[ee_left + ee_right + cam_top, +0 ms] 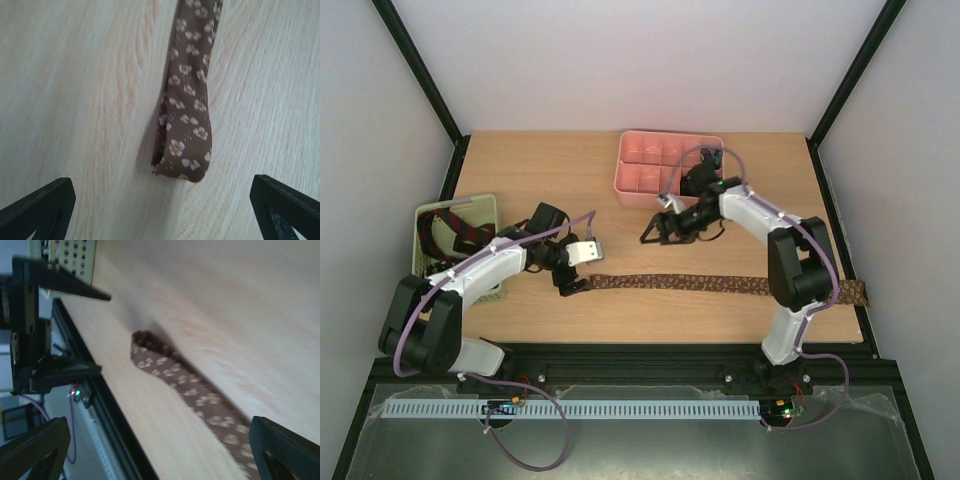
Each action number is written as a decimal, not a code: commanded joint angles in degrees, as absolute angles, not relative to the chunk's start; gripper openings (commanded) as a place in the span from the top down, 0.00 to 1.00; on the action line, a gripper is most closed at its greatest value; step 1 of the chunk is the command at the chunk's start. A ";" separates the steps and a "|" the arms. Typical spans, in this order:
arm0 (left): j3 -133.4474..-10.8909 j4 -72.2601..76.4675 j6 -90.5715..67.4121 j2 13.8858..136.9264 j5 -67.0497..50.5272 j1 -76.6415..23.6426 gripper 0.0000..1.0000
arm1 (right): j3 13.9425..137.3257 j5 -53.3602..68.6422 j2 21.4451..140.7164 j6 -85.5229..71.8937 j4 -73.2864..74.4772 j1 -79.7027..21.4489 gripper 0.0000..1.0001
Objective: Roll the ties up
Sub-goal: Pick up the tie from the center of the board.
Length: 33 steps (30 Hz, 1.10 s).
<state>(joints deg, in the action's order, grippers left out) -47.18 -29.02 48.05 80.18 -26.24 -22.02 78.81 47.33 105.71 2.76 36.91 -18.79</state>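
A brown tie with a tiny pale flower print [720,285] lies flat and unrolled along the table's front, from the left gripper to the right edge. My left gripper [572,287] is open at its narrow left end. In the left wrist view that end [185,140] lies just ahead of the open gripper [160,205], untouched. My right gripper [655,230] is open and empty, held above the table behind the tie's middle. The right wrist view shows the tie [200,395] beyond the open gripper [155,450]. Dark and red-striped ties [460,232] lie in the basket.
A pale green slotted basket [485,208] stands at the left edge, beside the left arm. A pink compartmented tray [630,180] stands at the back centre, just behind the right gripper. The black frame rail [620,350] runs along the table's front edge.
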 commanded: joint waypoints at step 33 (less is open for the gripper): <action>-39.48 -18.11 50.54 85.67 -17.34 -29.44 0.37 | 72.61 47.73 124.45 -17.19 16.17 -36.39 0.99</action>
